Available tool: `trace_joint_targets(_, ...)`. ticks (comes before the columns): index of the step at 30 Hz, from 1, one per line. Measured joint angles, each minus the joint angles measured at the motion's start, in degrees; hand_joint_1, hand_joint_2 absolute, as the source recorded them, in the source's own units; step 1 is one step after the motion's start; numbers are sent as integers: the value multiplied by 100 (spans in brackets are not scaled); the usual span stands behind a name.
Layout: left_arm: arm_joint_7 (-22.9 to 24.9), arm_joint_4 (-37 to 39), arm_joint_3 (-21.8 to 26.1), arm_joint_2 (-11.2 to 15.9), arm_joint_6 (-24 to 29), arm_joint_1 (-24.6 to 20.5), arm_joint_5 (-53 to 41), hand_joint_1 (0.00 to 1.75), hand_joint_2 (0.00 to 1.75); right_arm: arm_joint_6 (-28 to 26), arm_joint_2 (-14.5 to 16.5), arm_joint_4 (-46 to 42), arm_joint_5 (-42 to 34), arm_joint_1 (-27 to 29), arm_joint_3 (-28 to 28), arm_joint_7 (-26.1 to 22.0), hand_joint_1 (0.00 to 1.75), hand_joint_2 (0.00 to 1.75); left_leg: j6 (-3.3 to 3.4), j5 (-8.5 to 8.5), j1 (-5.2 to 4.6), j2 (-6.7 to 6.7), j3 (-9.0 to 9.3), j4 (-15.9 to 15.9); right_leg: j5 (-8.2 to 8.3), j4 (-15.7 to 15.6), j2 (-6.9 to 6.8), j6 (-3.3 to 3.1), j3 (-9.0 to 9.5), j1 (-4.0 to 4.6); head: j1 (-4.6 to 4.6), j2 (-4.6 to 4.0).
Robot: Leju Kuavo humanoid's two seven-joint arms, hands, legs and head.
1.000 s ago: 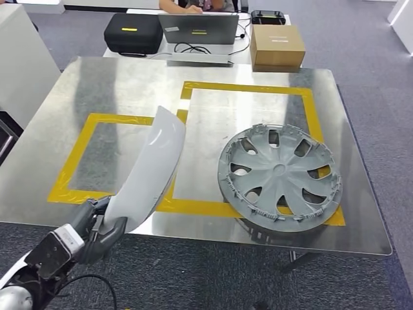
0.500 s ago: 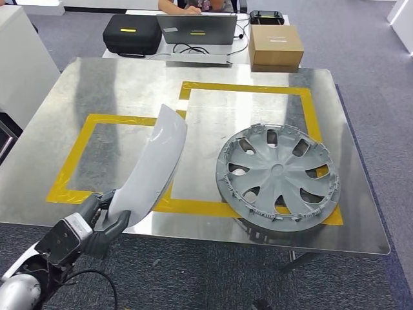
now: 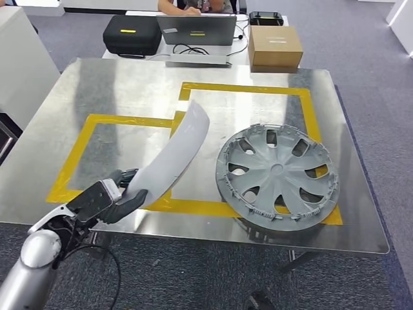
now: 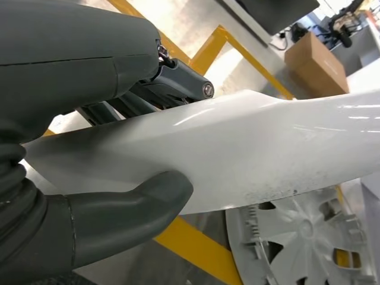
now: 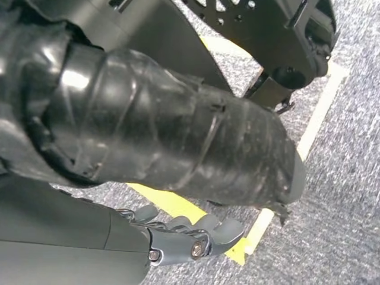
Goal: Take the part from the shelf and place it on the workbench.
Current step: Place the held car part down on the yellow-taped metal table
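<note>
Grey carpet surrounds a metal workbench (image 3: pixel 292 226) marked with two yellow tape rectangles (image 3: pixel 246 87). Behind it, a second table carries a closed black case (image 3: pixel 131 33) with a yellow label, an open laptop (image 3: pixel 197 29), a closed brown cardboard box (image 3: pixel 275 46) and a black tray (image 3: pixel 266 17); contents of case, box and tray not visible, and the label text is too small to read. A person's arm (image 3: pixel 177 6) rests behind the laptop.

Grey hubcap (image 3: pixel 277 175) lies flat on the workbench, overlapping the near right corner of the larger tape rectangle.

Left hand (image 3: pixel 122 194) grips the white curved part (image 3: pixel 173 155) at its lower end, at the near edge of the workbench. Left wrist view: thumb (image 4: pixel 130 211) presses one face of the part, darker fingers (image 4: pixel 179 80) lie on the opposite face. The part rises from the hand and slants up to the right, held above the tape line between the two rectangles, its free end near the hubcap but apart from it.

Right hand (image 5: pixel 188 237) hangs above the carpet and a yellow floor line; fingers loosely curled, nothing in them.
</note>
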Motion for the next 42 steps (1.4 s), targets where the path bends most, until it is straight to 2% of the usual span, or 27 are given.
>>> trace_joint_targets(10,503,1517,-182,-156,527,-907,-189,175,175,-87,-72,49,-232,338,-92,-249,0,0,0,-2,-1,3,-1,0,0,0,7,0,4,0,-1,0)
trace_joint_targets(19,850,2297,-14,-112,1207,-1240,-455,175,175,-12,-115,234,-527,451,-297,-390,0,0,-1,-1,1,10,-1,-5,0,1,15,0,7,3,-1,0)
trace_joint_targets(27,1125,2706,614,326,1839,-1247,-650,175,175,45,69,320,-566,480,-379,-292,0,0,-2,0,10,26,3,-8,0,7,31,-1,62,18,0,0)
trace_joint_targets(32,1076,2822,1177,630,1950,-1089,-772,175,175,-83,161,320,-499,471,-374,-245,0,0,-5,-3,16,32,17,-13,-9,8,29,-12,28,20,-1,0)
trace_joint_targets(36,1095,2826,1514,699,1977,-981,-970,175,175,-127,179,320,-509,454,-374,-276,0,0,-12,-8,17,32,25,-15,-17,7,26,-20,10,19,1,0)
trace_joint_targets(42,1159,2823,1731,727,2047,-889,-1122,175,175,-149,202,325,-555,457,-374,-310,0,0,-12,-7,15,31,26,-14,-14,7,30,-21,15,19,1,0)
